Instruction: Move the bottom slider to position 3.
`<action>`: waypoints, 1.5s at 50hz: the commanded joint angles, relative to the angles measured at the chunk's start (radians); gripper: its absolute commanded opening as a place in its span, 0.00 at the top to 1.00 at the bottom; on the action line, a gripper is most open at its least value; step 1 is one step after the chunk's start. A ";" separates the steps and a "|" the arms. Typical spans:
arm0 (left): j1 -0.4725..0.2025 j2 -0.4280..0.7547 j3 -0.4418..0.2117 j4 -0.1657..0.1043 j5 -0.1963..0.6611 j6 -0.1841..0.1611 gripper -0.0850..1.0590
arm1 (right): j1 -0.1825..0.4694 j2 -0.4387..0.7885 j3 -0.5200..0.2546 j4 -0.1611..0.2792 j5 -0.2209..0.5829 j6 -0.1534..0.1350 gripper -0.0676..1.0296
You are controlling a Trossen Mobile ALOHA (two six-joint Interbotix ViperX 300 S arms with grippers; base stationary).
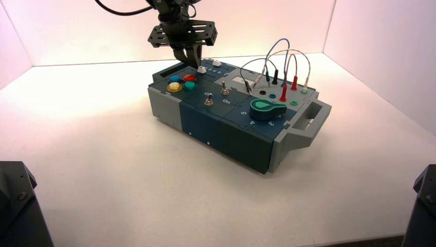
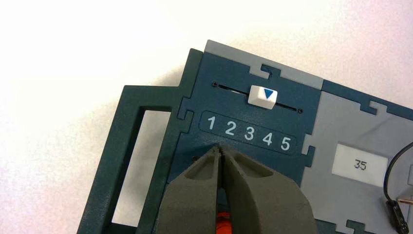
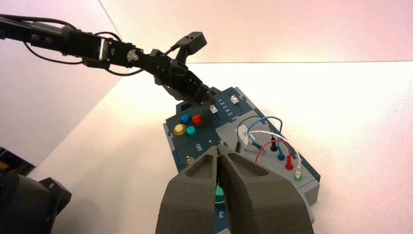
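The left gripper (image 1: 196,63) hangs at the far left corner of the dark teal and grey box (image 1: 205,126), its dark fingers (image 2: 202,170) pressed closed on nothing, tips just beside the bottom slider's small white blocky knob (image 1: 201,68); the wrist view hides that knob, showing only the flatter second white knob (image 2: 263,96) above digits 3 and 4, and position 3 (image 2: 249,132); the right gripper (image 3: 220,153) waits apart, its fingers also closed and empty, above the white surface (image 1: 103,170).

left hand (image 1: 194,57) reached far forward, pointing down, fingers (image 2: 204,175) pressed together; right hand (image 3: 220,161) pulled back, raised, fingers together too
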 commanded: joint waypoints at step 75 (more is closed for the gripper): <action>0.097 -0.169 0.006 0.064 -0.043 0.011 0.95 | 0.000 0.017 -0.043 0.014 0.008 0.003 0.96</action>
